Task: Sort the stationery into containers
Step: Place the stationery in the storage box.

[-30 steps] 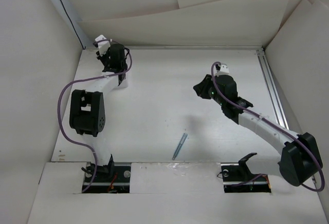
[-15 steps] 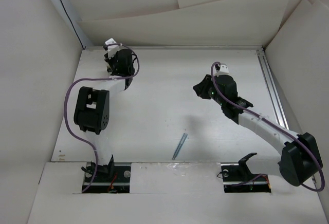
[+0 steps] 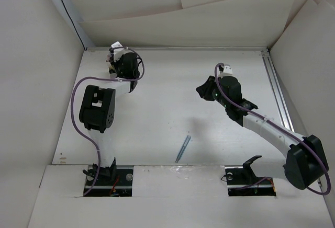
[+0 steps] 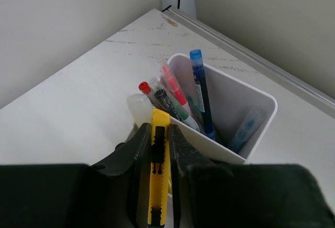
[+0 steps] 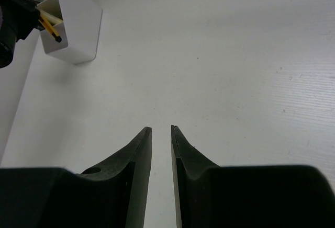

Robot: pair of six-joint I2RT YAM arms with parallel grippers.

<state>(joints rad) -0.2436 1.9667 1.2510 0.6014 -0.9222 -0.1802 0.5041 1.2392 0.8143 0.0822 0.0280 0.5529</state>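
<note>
My left gripper (image 4: 159,126) is shut on a yellow utility knife with a black slider (image 4: 158,175). It holds the knife's tip at the near rim of the white container (image 4: 246,100). The container stands in the table's far left corner and holds a blue pen (image 4: 200,87), red pens (image 4: 171,84) and several other pens. In the top view the left gripper (image 3: 119,66) covers the container. The right wrist view shows the container (image 5: 78,26) far off with the knife (image 5: 49,28) at it. My right gripper (image 5: 161,128) (image 3: 204,89) hangs above bare table, its jaws a narrow gap apart and empty.
A grey-blue pen (image 3: 183,148) lies on the table near the front edge, between the two arm bases. White walls close in the table at the back and sides. A metal rail (image 3: 277,92) runs along the right side.
My left gripper has swung right and a little out of the back left corner with the knife in it. The right arm and the grey-blue pen have not moved.
</note>
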